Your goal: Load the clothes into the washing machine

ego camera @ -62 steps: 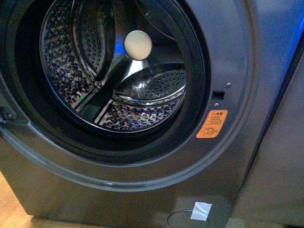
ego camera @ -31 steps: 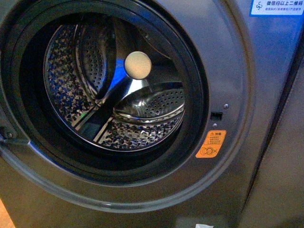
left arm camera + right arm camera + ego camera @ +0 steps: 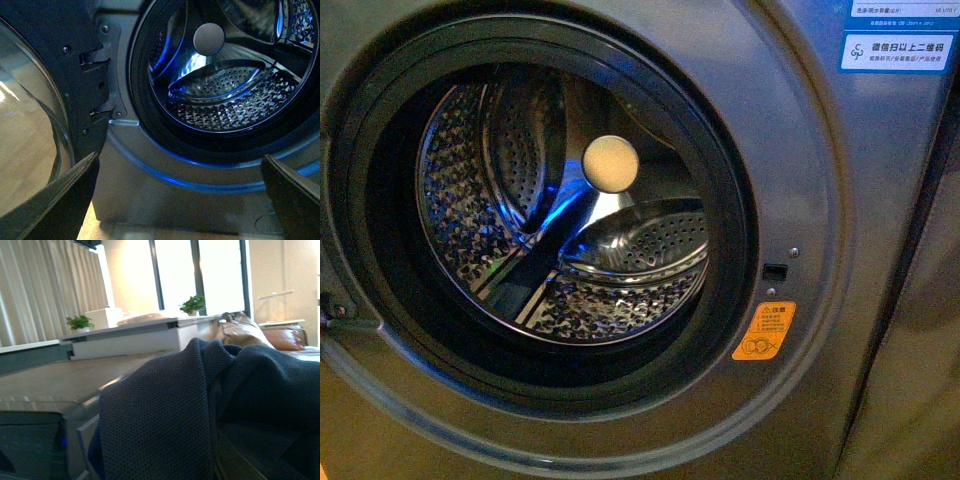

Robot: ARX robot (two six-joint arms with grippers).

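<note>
The washing machine (image 3: pixel 790 150) fills the front view, grey, with its round porthole open. Inside is the shiny perforated drum (image 3: pixel 620 270), which holds nothing. Neither arm shows in that view. In the left wrist view my left gripper (image 3: pixel 180 200) is open, its dark fingers (image 3: pixel 60 200) spread wide in front of the machine's lower front, below the drum (image 3: pixel 225 80). In the right wrist view the dark navy clothes (image 3: pixel 165 410) lie in thick folds over my right gripper (image 3: pixel 200 460), which is shut on them. Most of its fingers are hidden by the fabric.
The open door with its glass bowl (image 3: pixel 30 125) hangs on the hinge (image 3: pixel 107 75) beside the porthole. An orange sticker (image 3: pixel 763 331) and blue-white labels (image 3: pixel 898 50) mark the front panel. Past the clothes lie the machine's grey top (image 3: pixel 65 380), curtains, potted plants and a brown sofa (image 3: pixel 280 337).
The front view has lifted. The porthole sits lower in the picture, the blue-white labels have come in at the top, and the floor and white tape have dropped out.
</note>
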